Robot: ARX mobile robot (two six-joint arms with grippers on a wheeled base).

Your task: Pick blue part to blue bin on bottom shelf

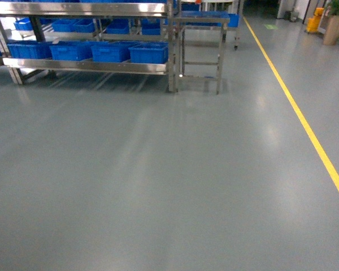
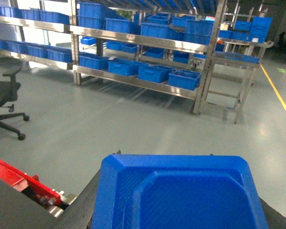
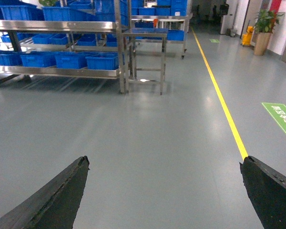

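Spread wide and gripping nothing, the right gripper [image 3: 164, 191] is showing two black, wedge-shaped fingers [image 3: 52, 200] at the bottom corners of its wrist view, bare grey floor [image 3: 157, 138] between them. In the left wrist view, a bright blue moulded piece with bevelled corners and a fine ribbed grain, apparently the blue part [image 2: 181, 195], is filling the foreground over dark finger edges; the left gripper's jaws are clamping it.

Well ahead, the stainless-steel rack [image 1: 90, 8] is standing at the far edge of the glossy floor, its bottom shelf [image 1: 85, 65] carrying a row of ribbed bright-blue crates. The end one, nearest the rack's corner post, is taken here as the blue bin [image 1: 148, 52].

Judging from this, the robot is approaching. Doing it well likely means driving straight at the rack, squaring up to the bin, keeping the carried piece level, and stopping short of the low front rail. A yellow line [image 1: 296, 107] is running along the floor to the right.
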